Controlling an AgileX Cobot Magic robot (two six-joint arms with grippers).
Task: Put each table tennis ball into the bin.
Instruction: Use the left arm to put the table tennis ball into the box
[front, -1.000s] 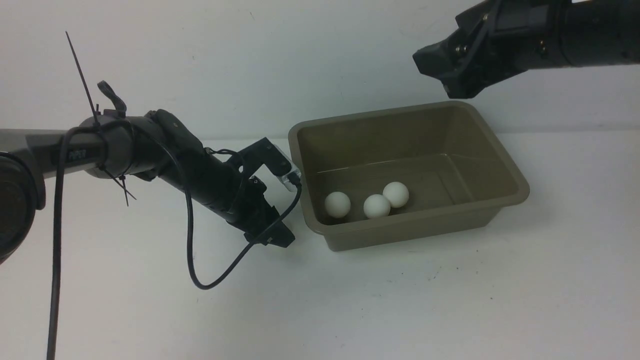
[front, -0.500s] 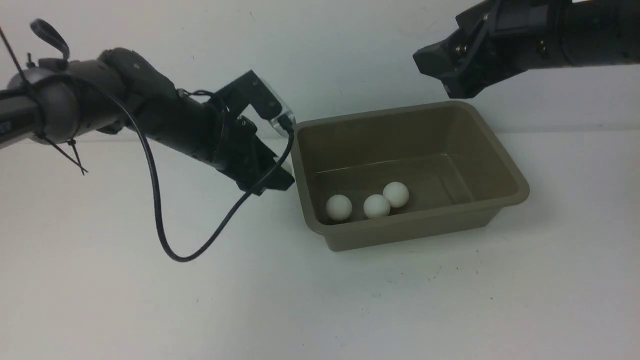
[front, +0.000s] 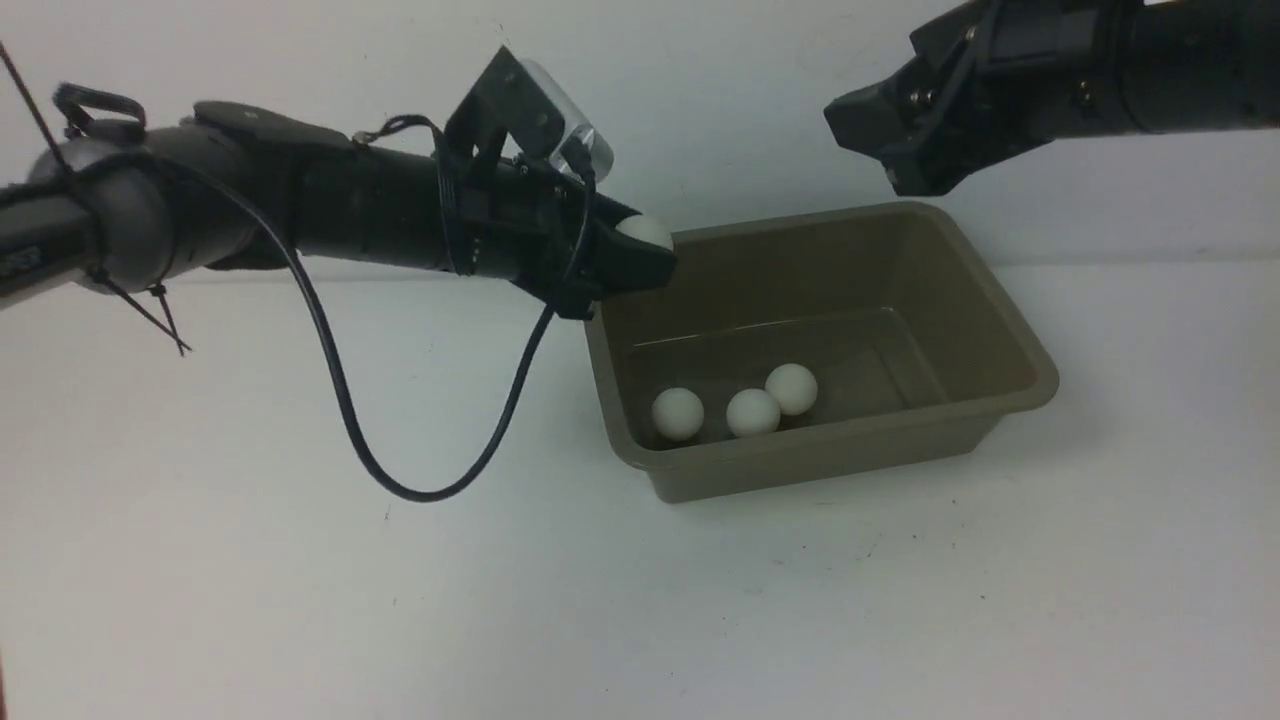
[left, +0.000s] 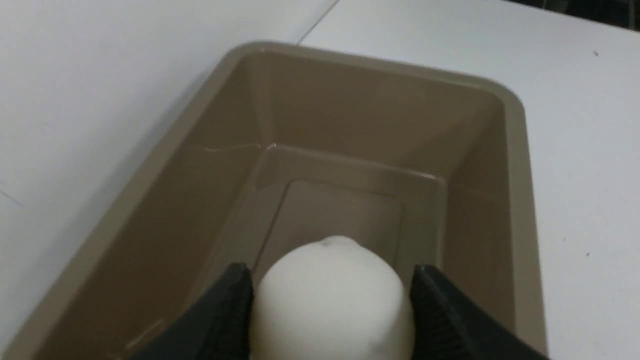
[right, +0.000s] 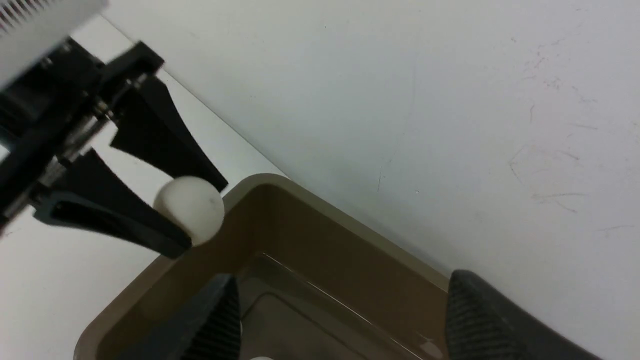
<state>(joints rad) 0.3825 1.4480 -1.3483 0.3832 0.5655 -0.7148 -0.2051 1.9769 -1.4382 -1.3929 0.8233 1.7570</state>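
Note:
The taupe bin (front: 1010, 300) stands on the white table, right of centre. Three white table tennis balls lie in its near left corner: one (front: 677, 413), a second (front: 753, 412) and a third (front: 792, 388). My left gripper (front: 640, 245) is shut on a fourth table tennis ball (front: 645, 231) and holds it above the bin's far left rim. That ball fills the space between the jaws in the left wrist view (left: 330, 300) and shows in the right wrist view (right: 190, 207). My right gripper (front: 885, 150) is open and empty, high above the bin's far right corner.
A black cable (front: 420, 480) hangs in a loop from the left arm down toward the table. A white wall stands just behind the bin. Bare white table (front: 300, 600) lies left of and in front of the bin.
My left arm has risen from the table left of the bin and swung right; its gripper with the ball now hangs over the bin's left rim. The right arm has not moved.

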